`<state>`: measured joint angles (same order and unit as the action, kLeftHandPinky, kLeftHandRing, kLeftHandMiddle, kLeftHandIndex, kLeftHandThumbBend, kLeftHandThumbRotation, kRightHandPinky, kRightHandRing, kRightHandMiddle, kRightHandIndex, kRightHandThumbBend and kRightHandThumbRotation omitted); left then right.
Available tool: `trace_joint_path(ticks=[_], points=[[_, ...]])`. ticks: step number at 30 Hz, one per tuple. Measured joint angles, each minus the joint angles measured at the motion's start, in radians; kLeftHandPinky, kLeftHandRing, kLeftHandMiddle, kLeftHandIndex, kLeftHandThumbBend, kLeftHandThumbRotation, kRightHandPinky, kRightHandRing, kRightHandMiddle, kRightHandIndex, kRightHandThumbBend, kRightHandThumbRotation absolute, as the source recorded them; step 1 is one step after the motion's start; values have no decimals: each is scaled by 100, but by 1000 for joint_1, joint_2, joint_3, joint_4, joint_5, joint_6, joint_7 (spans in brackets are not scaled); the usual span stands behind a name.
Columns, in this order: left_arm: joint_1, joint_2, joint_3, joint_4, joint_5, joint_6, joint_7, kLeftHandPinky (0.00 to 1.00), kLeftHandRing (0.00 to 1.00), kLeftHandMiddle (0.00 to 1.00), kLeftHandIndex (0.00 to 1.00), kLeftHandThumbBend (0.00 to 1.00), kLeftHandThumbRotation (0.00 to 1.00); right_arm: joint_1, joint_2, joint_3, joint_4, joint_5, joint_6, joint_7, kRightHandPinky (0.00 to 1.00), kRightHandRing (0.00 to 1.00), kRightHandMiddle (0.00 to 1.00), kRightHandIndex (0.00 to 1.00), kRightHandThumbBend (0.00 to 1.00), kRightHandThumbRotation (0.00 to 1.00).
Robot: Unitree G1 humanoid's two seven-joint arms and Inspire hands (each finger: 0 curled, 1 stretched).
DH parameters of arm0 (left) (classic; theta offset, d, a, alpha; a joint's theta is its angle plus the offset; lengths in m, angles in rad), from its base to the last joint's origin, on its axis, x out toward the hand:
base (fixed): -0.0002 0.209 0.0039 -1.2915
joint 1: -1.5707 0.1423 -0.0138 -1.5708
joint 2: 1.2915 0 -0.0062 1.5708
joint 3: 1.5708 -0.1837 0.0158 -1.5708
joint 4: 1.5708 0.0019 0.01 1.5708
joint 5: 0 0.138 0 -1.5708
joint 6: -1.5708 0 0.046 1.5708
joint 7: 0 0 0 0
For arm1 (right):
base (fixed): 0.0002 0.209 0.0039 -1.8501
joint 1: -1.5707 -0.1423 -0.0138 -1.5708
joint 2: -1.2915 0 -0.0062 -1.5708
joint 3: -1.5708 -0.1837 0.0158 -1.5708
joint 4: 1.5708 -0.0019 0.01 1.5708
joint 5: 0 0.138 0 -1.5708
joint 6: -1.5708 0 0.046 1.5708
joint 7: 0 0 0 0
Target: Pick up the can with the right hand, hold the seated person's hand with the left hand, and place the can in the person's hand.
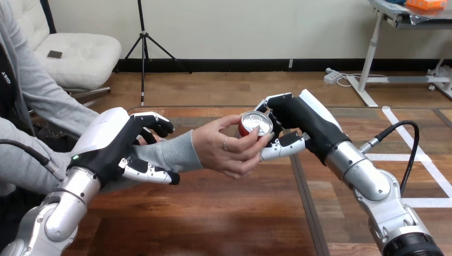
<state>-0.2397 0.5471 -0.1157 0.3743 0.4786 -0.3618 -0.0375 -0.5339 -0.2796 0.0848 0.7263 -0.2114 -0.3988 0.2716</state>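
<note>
Gripping can (255, 124): right hand (296, 120), person's hand (223, 151)

Can (256, 124): red body, silver lid
Left hand (109, 144): black, white back shell, black-and-white fingers
Right hand (299, 120): black, white shell
Left forearm (64, 208) and right forearm (368, 181): silver
Wooden table (224, 213): brown wood grain, dark seam lines

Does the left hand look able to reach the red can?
Probably not: the left hand is curled round the person's grey-sleeved forearm, and the right hand and the person's hand grip the red silver-topped can.
</note>
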Motion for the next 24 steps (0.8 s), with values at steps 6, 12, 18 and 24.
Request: trace_joint_path(ticks=[6, 12, 18, 24], points=[[3, 1, 0, -5, 0, 0, -1, 50, 65, 69, 67, 89, 28, 1, -6, -3, -13, 8, 17, 13, 41, 46, 49, 52, 98, 2], [4, 1, 0, -12, -1, 0, -7, 51, 66, 70, 68, 86, 32, 1, -9, -4, -26, 17, 36, 30, 42, 47, 51, 54, 99, 6], [4, 2, 1, -16, -1, 0, -12, 51, 67, 70, 68, 82, 37, 1, -12, -4, -31, 17, 43, 46, 43, 48, 52, 55, 97, 13], [5, 4, 1, -19, -1, 0, -16, 52, 68, 71, 68, 78, 42, 2, -17, -4, -36, 17, 45, 50, 45, 50, 53, 56, 92, 35]])
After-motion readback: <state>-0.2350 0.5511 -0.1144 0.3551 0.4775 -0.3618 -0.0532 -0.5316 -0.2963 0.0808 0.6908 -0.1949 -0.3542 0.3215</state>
